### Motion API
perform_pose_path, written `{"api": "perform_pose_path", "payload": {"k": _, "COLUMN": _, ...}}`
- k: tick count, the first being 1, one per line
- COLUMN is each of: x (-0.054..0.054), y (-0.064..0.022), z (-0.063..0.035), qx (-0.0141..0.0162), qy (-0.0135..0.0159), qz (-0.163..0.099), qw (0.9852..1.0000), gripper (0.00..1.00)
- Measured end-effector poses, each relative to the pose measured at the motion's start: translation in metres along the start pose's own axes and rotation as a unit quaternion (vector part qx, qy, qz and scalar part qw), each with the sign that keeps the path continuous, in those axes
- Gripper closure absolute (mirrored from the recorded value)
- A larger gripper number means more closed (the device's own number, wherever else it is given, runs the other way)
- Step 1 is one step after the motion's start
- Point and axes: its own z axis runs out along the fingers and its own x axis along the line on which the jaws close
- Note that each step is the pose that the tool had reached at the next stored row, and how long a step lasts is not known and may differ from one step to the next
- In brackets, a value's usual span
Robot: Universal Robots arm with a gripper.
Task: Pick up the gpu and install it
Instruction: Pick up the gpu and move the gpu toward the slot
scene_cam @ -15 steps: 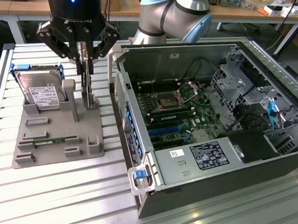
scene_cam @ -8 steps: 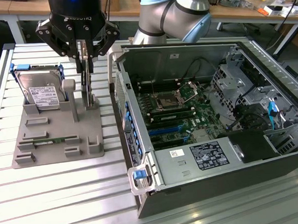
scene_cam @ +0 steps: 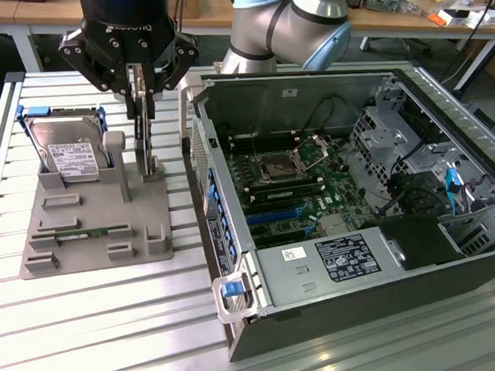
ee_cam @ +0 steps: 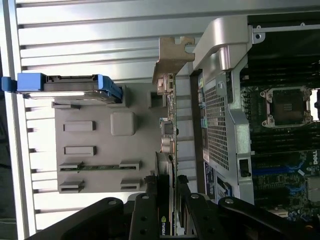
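Note:
The gpu (scene_cam: pixel 148 145) hangs on edge above the grey fixture (scene_cam: pixel 101 243), to the exterior view's left of the open computer case (scene_cam: pixel 318 265). Seen edge-on, it is a thin dark card (ee_cam: pixel 169 145) with its silver bracket (ee_cam: pixel 172 52) at the far end. My gripper (scene_cam: pixel 140 104) comes down from above, one finger on each face of the card, and is shut on its upper edge (ee_cam: pixel 167 215). The card's lower edge is clear of the fixture.
A silver hard drive (scene_cam: pixel 67 149) with blue rails leans at the fixture's back, and a green memory stick (scene_cam: pixel 80 235) lies near its front. Inside the case are the motherboard (scene_cam: pixel 297 179) and blue slots (scene_cam: pixel 278 213). The case wall (ee_cam: pixel 220 100) runs close beside the card.

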Motion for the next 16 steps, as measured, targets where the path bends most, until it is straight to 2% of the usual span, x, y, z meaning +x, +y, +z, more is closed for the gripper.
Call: {"api": "perform_pose_path", "payload": {"k": 16, "x": -0.0001, "y": 0.0002, "z": -0.0052, "qx": 0.0, "qy": 0.0, "qz": 0.0, "qw": 1.0, "gripper": 0.74}}
